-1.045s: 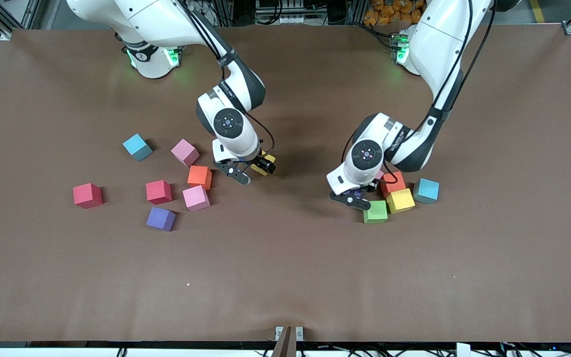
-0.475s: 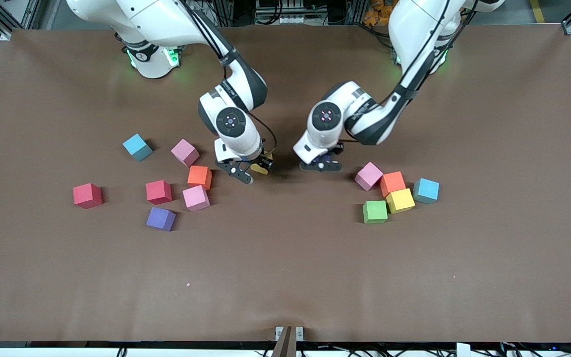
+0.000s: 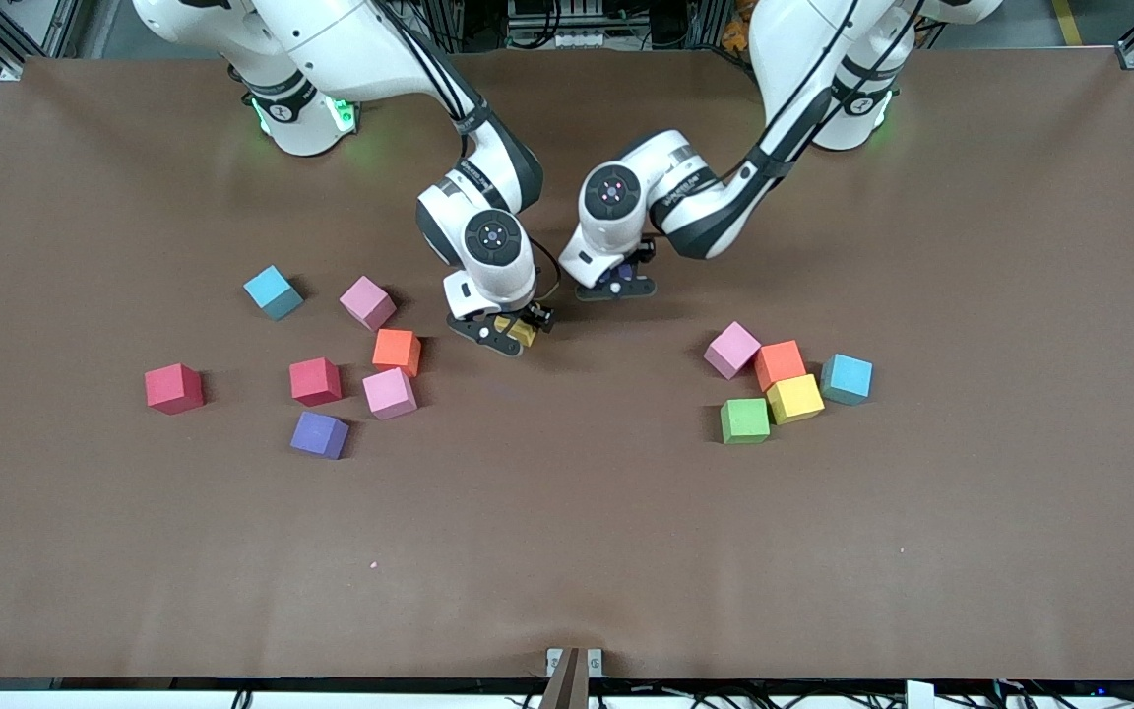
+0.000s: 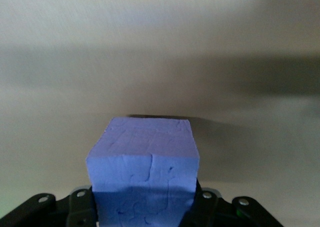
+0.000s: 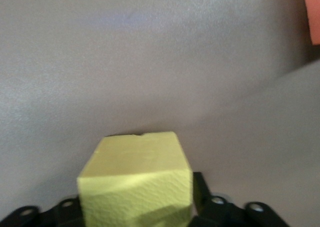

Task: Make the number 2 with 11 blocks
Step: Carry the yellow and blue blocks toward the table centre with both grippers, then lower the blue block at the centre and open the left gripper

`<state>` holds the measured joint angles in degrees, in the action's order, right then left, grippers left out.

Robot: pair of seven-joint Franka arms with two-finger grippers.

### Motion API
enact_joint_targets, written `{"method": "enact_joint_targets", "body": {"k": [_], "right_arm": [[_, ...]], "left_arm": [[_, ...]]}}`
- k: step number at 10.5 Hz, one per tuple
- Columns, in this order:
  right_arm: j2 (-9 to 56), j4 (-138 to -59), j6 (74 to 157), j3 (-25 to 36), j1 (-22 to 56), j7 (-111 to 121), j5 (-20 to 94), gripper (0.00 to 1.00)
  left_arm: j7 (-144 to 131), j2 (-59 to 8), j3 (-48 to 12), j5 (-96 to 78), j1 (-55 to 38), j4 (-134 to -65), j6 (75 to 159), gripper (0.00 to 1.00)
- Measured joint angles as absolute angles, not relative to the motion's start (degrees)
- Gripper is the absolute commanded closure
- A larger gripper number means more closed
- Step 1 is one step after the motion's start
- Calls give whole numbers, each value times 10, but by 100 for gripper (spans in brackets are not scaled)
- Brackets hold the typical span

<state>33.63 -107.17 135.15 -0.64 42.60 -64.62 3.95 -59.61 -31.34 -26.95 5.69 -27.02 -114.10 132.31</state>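
My right gripper (image 3: 511,336) is low at the table's middle, closing on a yellow block (image 3: 520,333) that fills the space between its jaws (image 5: 135,184) and sits slightly tilted. Close beside it my left gripper (image 3: 616,287) is shut on a purple block (image 4: 142,167), just above the brown table (image 3: 567,512). Several loose blocks lie toward the right arm's end, among them an orange block (image 3: 397,352), a pink block (image 3: 367,301) and a purple block (image 3: 319,434). No digit shape shows on the table.
Toward the left arm's end lies a tight cluster: pink cube (image 3: 732,349), orange cube (image 3: 781,364), yellow cube (image 3: 794,398), green cube (image 3: 744,419), light blue cube (image 3: 846,378). The two wrists stand very near each other.
The left arm has carried the purple block from the cluster at its end to the table's middle. The right gripper has shifted slightly and closed in on the yellow block.
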Motion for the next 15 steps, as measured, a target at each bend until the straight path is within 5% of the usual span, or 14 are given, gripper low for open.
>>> {"method": "enact_joint_targets", "body": {"k": [9,10,11,12,15], "right_arm": [[250,-1095,1251,2,313,-382,34,97],[239,-1112,1251,2,301,-340,34,96],[228,-1128,1251,2,293,-302,34,96],[218,-1140,1251,2,291,-270,34,96],[189,-1165,1244,1,291,-181,33,94]], "left_arm": [[-679,-314,-272,57,-347,-1179,1417,67],[-679,-314,-272,59,-348,-1179,1417,59],[-679,-314,-272,64,-349,-1179,1418,19],[-679,-314,-272,68,-350,-1179,1418,0],[-679,-308,-270,71,-348,-1169,1419,0]]}}
